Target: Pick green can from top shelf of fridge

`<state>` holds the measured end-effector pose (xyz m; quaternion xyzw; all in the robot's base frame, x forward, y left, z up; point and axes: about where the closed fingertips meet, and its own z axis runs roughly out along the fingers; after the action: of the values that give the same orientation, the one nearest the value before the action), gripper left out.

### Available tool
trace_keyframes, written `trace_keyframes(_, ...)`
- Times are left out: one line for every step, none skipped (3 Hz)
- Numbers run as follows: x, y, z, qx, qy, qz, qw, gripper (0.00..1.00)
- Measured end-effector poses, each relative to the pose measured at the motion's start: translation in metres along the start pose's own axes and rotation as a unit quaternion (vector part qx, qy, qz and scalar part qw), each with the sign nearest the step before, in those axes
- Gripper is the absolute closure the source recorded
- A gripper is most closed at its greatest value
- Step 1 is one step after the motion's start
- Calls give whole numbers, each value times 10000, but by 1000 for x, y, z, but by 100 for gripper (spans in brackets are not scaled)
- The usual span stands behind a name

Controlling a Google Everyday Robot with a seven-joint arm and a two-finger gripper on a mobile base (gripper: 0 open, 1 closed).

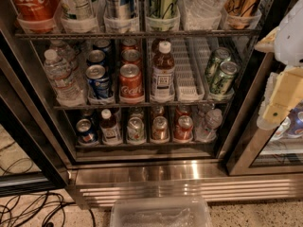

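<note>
The fridge (189, 174) stands open in front of me. The green can (162, 1), pale green and yellow with dark markings, stands in a clear cup on the top shelf (137, 33), near the middle; its top is cut off by the frame's upper edge. My gripper (282, 96), white and tan, hangs at the right edge of the view, to the right of and below the can and outside the fridge opening. It holds nothing that I can see.
On the top shelf a red Coca-Cola can (33, 1), silver cans, a water bottle and an orange-brown can (244, 1) flank the green can. Lower racks hold bottles, blue and red cans, and dark green cans (220, 72). A clear bin (161, 212) and cables (28, 207) lie on the floor.
</note>
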<state>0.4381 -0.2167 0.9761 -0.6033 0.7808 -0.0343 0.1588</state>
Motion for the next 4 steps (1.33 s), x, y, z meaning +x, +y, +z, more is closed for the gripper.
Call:
trace_keyframes(0, 0, 0, 0, -2, 1, 10000, 0)
trace_keyframes(-9, 1, 1, 40, -217, 130, 9997, 0)
trace_keyframes(-38, 11, 2, 253, -680, 454, 9963, 0)
trace_keyframes(-76, 2, 1, 636, -1359, 1092, 9826, 0)
